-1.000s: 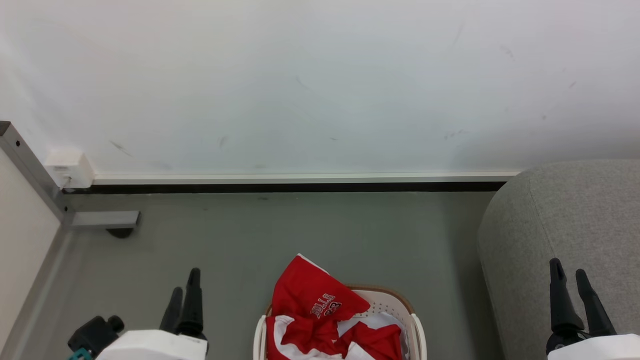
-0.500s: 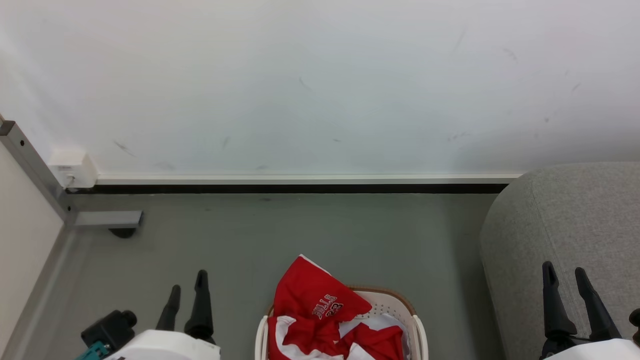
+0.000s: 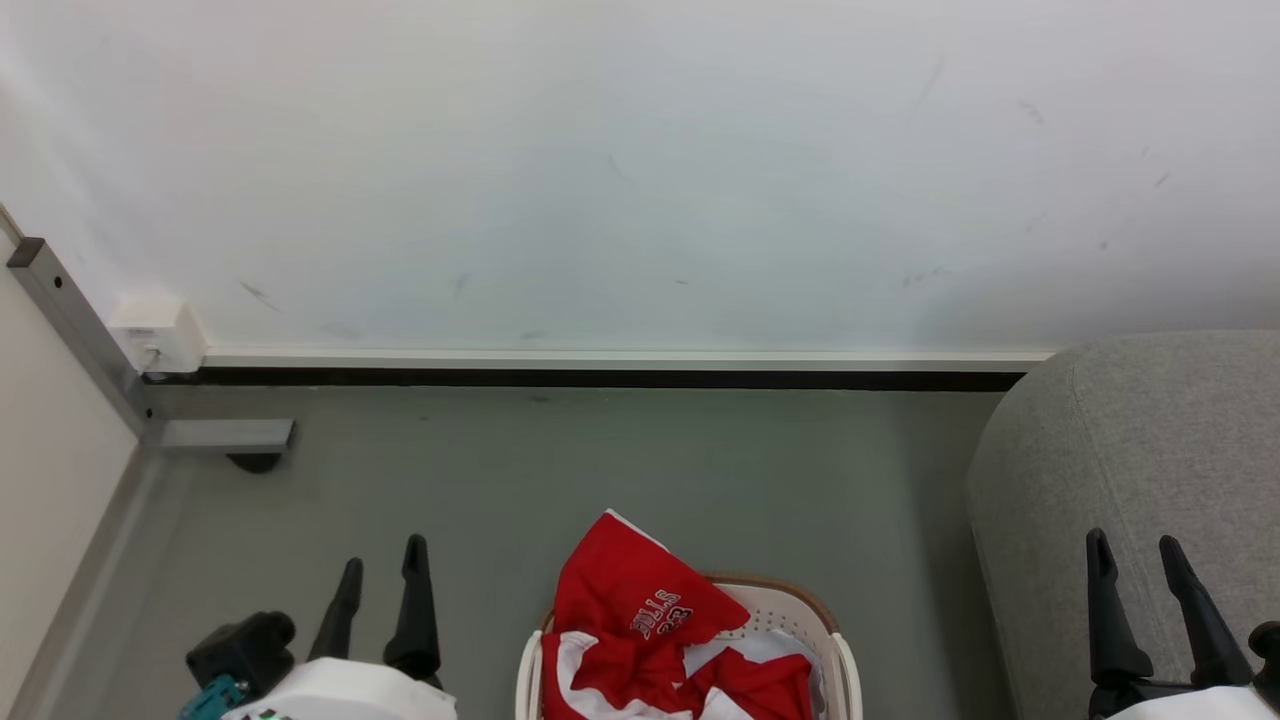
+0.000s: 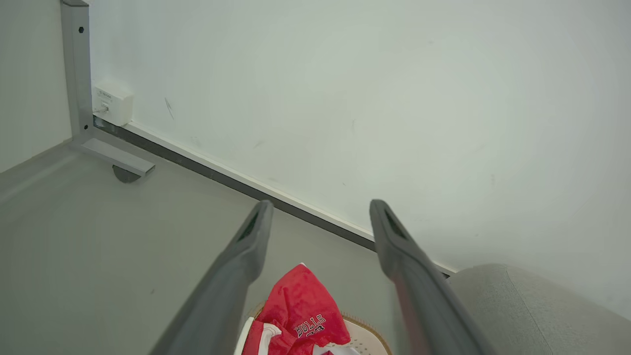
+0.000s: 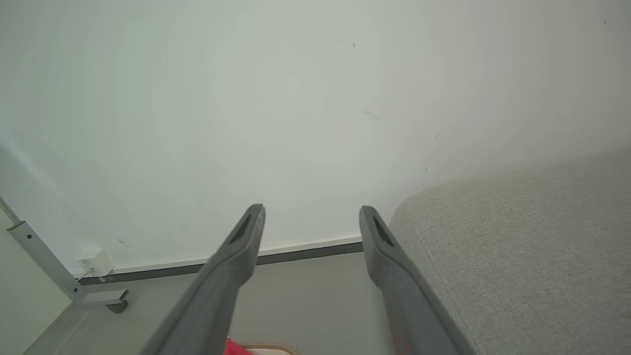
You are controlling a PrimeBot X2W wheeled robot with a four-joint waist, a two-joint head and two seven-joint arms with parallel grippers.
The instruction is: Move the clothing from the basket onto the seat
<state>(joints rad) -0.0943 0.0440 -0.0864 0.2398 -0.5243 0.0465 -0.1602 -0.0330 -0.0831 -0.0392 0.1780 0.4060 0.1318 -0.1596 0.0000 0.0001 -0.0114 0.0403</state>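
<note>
Since a second ago your left gripper (image 3: 383, 553) has rolled toward the white perforated plastic basket (image 3: 775, 605), spread wide for the red-and-white jersey clothing (image 3: 640, 600) inside; your right gripper (image 3: 1133, 540), also splayed and empty, waits over the grey fabric seat (image 3: 1150, 430).

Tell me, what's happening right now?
Both open, empty: left gripper, right gripper. Untouched clothing heaped in basket. Nothing seen blocking the sofa at right.
</note>
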